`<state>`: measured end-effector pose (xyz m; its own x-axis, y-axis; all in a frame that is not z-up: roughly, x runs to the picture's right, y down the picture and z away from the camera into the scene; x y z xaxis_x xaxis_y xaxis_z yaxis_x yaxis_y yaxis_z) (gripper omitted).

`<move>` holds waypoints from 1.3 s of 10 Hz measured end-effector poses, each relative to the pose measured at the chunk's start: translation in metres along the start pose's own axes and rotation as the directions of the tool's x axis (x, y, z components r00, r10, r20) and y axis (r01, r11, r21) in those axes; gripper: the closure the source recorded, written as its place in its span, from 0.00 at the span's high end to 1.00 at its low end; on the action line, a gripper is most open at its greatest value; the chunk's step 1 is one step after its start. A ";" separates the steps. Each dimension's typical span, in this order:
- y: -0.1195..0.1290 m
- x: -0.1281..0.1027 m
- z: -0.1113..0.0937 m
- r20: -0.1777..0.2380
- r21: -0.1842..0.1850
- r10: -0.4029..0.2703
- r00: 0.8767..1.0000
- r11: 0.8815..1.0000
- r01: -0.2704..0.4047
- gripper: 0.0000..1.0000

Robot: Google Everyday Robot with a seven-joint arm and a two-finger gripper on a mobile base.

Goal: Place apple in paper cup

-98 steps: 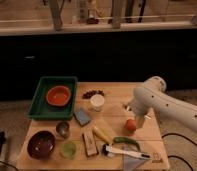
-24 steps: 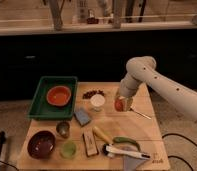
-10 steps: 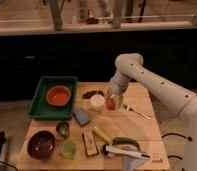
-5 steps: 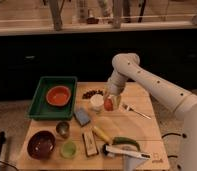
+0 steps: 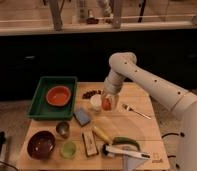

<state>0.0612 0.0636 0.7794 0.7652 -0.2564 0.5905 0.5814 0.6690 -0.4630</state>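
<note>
The apple [image 5: 107,103] is a small red-orange fruit held in my gripper [image 5: 107,101], just right of the paper cup [image 5: 96,103] and about level with its rim. The cup is small and white and stands upright on the wooden table [image 5: 137,130], left of the gripper. The gripper hangs from the white arm [image 5: 142,80] that reaches in from the right. The gripper is shut on the apple.
A green tray [image 5: 39,105] holds an orange bowl [image 5: 58,95] at the left. A dark red berry cluster [image 5: 92,92] lies behind the cup. A blue sponge [image 5: 82,116], metal cup [image 5: 62,129], green cup [image 5: 68,149], dark bowl [image 5: 40,144], fork [image 5: 136,111] and other items lie in front.
The arm carried the apple from the table's right side leftward to beside the white cup. In the last half second it shifted slightly left and lower.
</note>
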 end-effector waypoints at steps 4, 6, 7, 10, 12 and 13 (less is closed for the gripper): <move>-0.009 0.002 -0.008 -0.007 0.002 -0.031 1.000 1.000 0.031 0.00; -0.013 0.007 -0.011 -0.014 0.006 -0.044 0.999 0.999 0.044 0.00; -0.017 0.009 -0.013 -0.015 0.010 -0.051 0.999 0.999 0.052 0.00; -0.027 0.012 -0.012 -0.014 0.032 -0.088 0.996 0.996 0.089 0.00; -0.038 0.010 -0.010 -0.012 0.047 -0.119 0.993 0.992 0.119 0.00; -0.042 0.009 -0.009 -0.010 0.051 -0.128 0.992 0.990 0.129 0.00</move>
<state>0.0467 0.0267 0.7980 0.6873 -0.3473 0.6380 0.6599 0.6655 -0.3486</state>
